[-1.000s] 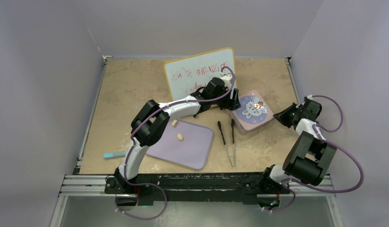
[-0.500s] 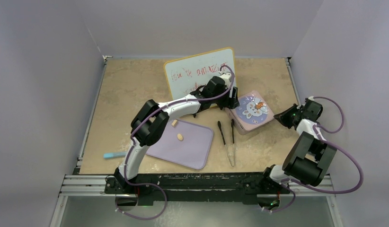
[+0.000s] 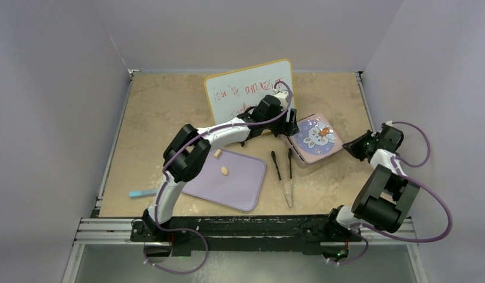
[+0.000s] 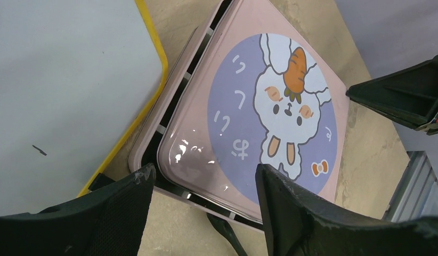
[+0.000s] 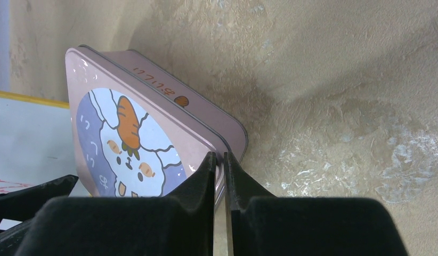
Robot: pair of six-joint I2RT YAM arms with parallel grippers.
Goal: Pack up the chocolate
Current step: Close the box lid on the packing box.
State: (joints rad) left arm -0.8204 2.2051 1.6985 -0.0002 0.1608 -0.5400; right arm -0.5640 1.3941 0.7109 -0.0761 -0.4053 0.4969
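Chocolate: you can see only two tan pieces of chocolate (image 3: 225, 171), loose on the tray (image 3: 246, 191) toward its 10 o'clock corner. No others are in view.
Box: the box (image 3: 298, 154) lies at 2 o'clock from the tray. Its lid (image 4: 270, 106) rests on top but skewed, and the left wrist view shows slits of the grid along one edge.
Progress: probably late. The lid looks part-seated, but you have two pieces left outside. What is inside the box is hidden.
Left gripper (image 4: 203, 176): spread wide and hovering over a lid corner. It holds nothing.
Right gripper (image 5: 219, 157): fingers pressed almost together with nothing between them, tips at the box's 3 o'clock corner. Contact with it cannot be told.
Around: tongs (image 3: 284, 174) at 7 o'clock from the box, whiteboard (image 3: 249, 88) at 11.
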